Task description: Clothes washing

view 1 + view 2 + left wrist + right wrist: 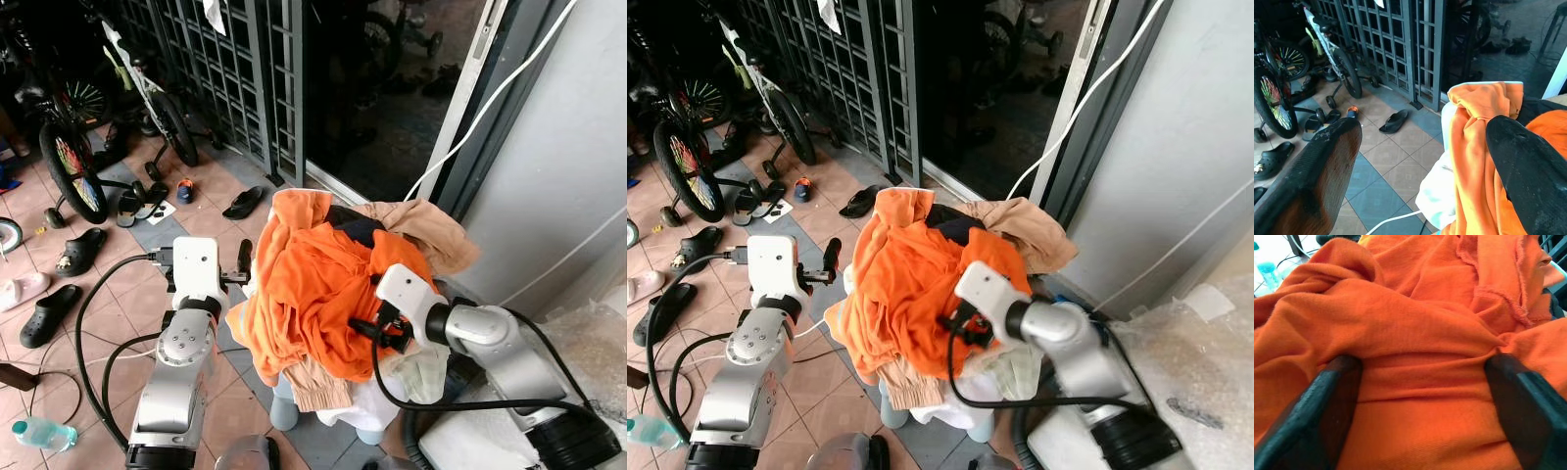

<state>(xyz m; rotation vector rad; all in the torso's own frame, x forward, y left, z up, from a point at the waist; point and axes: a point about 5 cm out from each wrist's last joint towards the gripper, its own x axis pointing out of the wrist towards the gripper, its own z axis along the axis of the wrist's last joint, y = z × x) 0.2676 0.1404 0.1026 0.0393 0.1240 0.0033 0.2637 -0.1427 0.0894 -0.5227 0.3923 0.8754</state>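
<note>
The right gripper (1420, 382) presses its spread jaws into the orange garment (313, 284) on the laundry pile, while the left gripper (1425, 161) hovers beside it, jaws apart

A bright orange garment (318, 284) is lying over most of the heap, with a tan garment (423, 230) showing behind it, a black one (355, 226) peeking out at the top, and white cloth (348, 406) hanging underneath. The floor (127, 284) is running in terracotta tiles crossed by blue-grey ones, scattered with black sandals (80, 251), a black flip-flop (243, 202), a pale pink clog (20, 290) and a small orange-and-blue shoe (184, 190). The bicycle wheel (73, 166) is showing multicoloured spokes, the gate (235, 69) is standing dark grey, a white cable (490, 98) is crossing the pale grey wall (578, 147), and the arms are gleaming silver with white wrist blocks and black fingers (1528, 181).
</note>
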